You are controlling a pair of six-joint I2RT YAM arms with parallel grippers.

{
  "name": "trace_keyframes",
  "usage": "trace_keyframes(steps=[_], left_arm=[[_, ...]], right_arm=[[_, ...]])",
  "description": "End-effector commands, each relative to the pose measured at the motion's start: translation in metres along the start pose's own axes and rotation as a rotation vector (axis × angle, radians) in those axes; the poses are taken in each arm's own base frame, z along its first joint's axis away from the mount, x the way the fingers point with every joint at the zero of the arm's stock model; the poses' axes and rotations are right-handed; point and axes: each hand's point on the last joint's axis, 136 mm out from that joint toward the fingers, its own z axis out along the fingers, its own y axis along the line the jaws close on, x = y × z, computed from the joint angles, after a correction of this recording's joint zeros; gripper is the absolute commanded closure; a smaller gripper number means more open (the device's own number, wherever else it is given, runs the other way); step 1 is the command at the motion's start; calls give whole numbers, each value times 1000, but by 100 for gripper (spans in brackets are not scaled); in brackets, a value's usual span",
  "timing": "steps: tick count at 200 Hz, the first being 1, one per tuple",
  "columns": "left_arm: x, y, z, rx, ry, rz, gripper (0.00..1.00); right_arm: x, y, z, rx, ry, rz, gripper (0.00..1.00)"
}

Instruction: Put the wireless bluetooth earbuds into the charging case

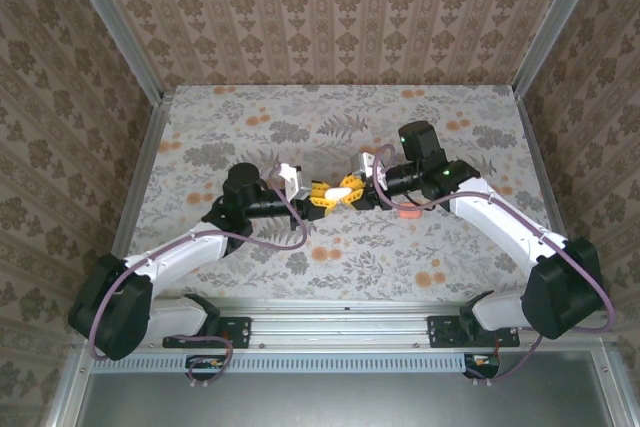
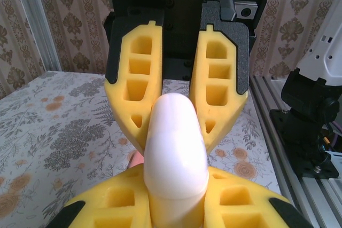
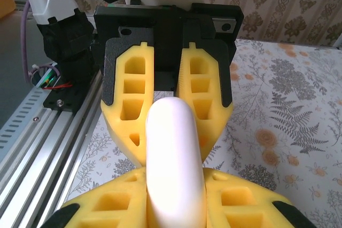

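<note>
Floral tablecloth [image 1: 300, 112], white case [image 1: 343, 193] btwn L fingers [image 1: 320, 193], R fingers [image 1: 362, 191]

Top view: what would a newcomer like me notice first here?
Mid-table, the left gripper and the right gripper meet nose to nose, their yellow fingers closed on one white pill-shaped case held between them. Around them, the floral tablecloth and patterned walls look busy.

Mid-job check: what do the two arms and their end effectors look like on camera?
The left arm and right arm have white links, black joint housings and a loose purple cable each. The left end effector and right end effector have black mounts carrying yellow wedge-shaped fingers with rectangular pockets.
</note>
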Motion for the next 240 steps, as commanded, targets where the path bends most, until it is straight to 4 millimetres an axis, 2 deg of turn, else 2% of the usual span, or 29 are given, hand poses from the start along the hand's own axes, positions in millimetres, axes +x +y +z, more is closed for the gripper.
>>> trace_keyframes(steps=[1,22,71,88,112,157,186,221,240], left_arm=[[-17,4,-3,-47,-34,52,76],[-16,6,-5,-65,-32,54,62],[-13,8,-8,-98,-12,65,43],[-12,13,-9,-132,0,58,35],[-9,35,-17,-279,33,36,25],[-4,65,-39,-508,100,12,9],[4,83,-56,-651,112,-36,0],[13,106,-79,-826,146,-98,0],[26,119,-98,-943,207,-158,0]], right_arm=[[-1,8,-1,-29,21,-7,78],[5,11,-5,-20,53,3,78],[15,15,-15,8,123,49,78],[26,18,-19,14,176,94,78],[32,17,-22,39,217,178,78],[39,17,-23,93,222,359,78],[50,13,-24,135,260,468,78],[58,6,-21,158,289,588,78],[63,-2,-16,164,301,662,78]])
